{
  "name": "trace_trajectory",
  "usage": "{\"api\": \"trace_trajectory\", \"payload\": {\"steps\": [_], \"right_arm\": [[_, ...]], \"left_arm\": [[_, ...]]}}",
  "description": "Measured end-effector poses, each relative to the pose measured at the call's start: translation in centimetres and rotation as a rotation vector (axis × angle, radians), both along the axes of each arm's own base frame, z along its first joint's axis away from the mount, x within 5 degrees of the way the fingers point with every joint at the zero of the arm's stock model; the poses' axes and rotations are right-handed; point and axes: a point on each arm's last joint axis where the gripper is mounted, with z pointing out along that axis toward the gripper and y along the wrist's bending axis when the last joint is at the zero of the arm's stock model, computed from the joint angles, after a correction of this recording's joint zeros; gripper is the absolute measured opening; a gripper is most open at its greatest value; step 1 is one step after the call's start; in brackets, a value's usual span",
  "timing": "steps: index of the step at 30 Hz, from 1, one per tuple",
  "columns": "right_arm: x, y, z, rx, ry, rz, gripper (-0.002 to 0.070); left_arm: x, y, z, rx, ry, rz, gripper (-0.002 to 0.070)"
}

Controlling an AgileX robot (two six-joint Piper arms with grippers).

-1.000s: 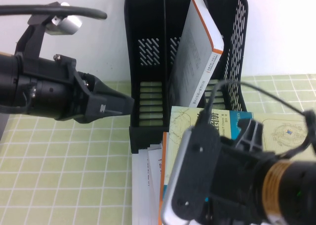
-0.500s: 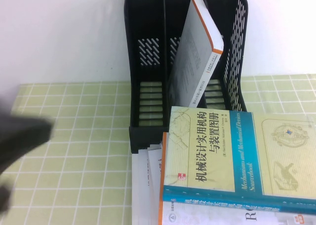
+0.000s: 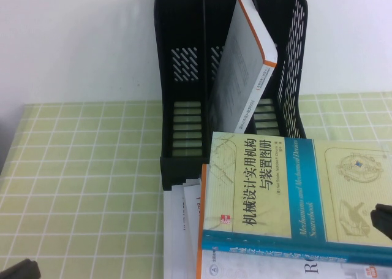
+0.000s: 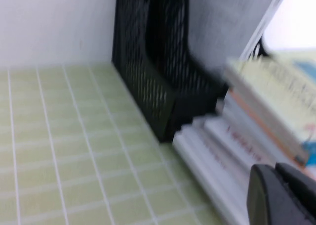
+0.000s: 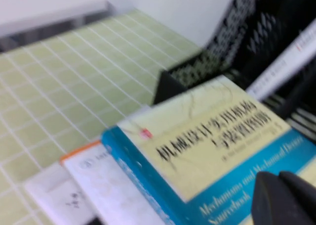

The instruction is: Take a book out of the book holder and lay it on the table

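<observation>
While grippers flank book (image 3: 288,190), table (image 3: 79,168) open

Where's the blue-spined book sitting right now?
High view: the book lies flat, right of centre, atop a stack of white books before the book holder. The shut right gripper is at its right edge.
</observation>
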Motion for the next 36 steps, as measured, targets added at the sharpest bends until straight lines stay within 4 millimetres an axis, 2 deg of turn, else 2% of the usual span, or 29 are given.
{"api": "trace_trajectory", "payload": {"steps": [2, 4, 12, 25, 28, 36], "right_arm": [[0.4, 0.2, -1.2, -0.014, -0.017, -0.039, -0.0001], [0.9, 0.1, -1.8, -0.047, -0.064, -0.075, -0.0001], [1.7, -1.1, -1.7, -0.118, -0.145, -0.211, -0.0001], [1.7, -1.0, -1.9, -0.113, -0.138, -0.207, -0.0001], [1.7, -1.0, -1.9, -0.114, -0.139, -0.207, -0.0001], [1.7, -1.0, -1.9, -0.114, -0.140, -0.206, -0.0001]], "left_arm": [[0.3, 0.0, -1.4, 0.014, 0.032, 0.002, -0.0003], [0.4, 0.0, -1.9, 0.032, 0.029, 0.001, -0.0003], [0.5, -0.1, -1.7, 0.015, 0.007, 0.001, -0.0003], [0.4, -0.2, -1.9, 0.006, 0.025, -0.012, -0.0003], [0.5, -0.2, -2.5, 0.007, 0.036, -0.006, -0.0003], [1.2, 1.6, -5.5, 0.004, -0.245, 0.196, -0.0003]]}}
